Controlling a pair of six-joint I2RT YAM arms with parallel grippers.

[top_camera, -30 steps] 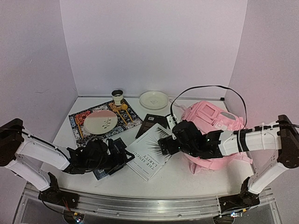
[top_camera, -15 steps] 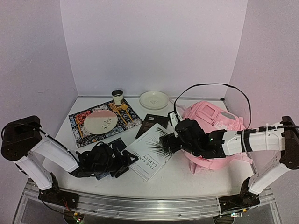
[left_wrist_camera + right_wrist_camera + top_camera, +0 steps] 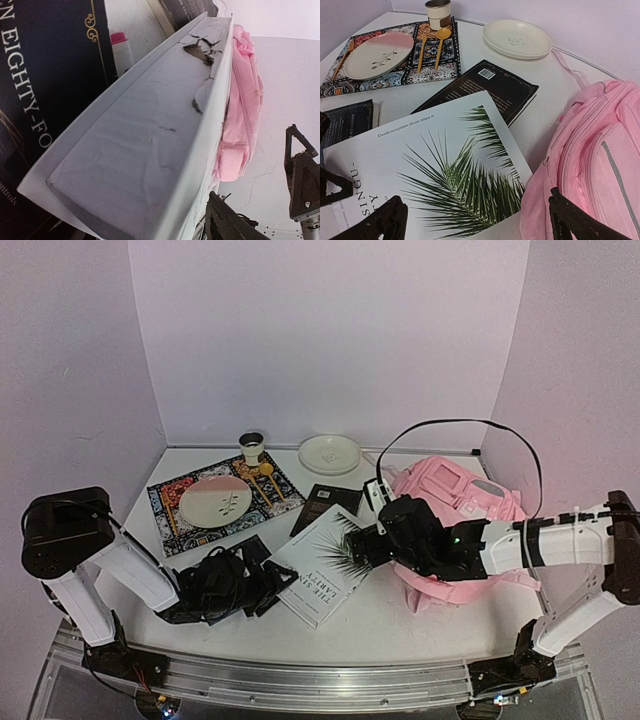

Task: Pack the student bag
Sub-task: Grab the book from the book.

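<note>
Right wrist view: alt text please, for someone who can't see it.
A white palm-leaf book sits centre, its far corner over a black book, the pink student bag at right. A patterned placemat and cream dish sit beyond.

Backpack: soft pink fabric backpack [image 3: 600,165], right, grey stripe.
Middle book: large white book [image 3: 322,565], dark green palm-frond print.
Far book: black paperback [image 3: 485,90], white barcode patch.
Near-left book: navy book [image 3: 45,75], white lettering.
Placemat: rectangular placemat [image 3: 165,502], blue, red and white ornament.
Plate: round plate [image 3: 215,502], half pink, half cream.
</note>
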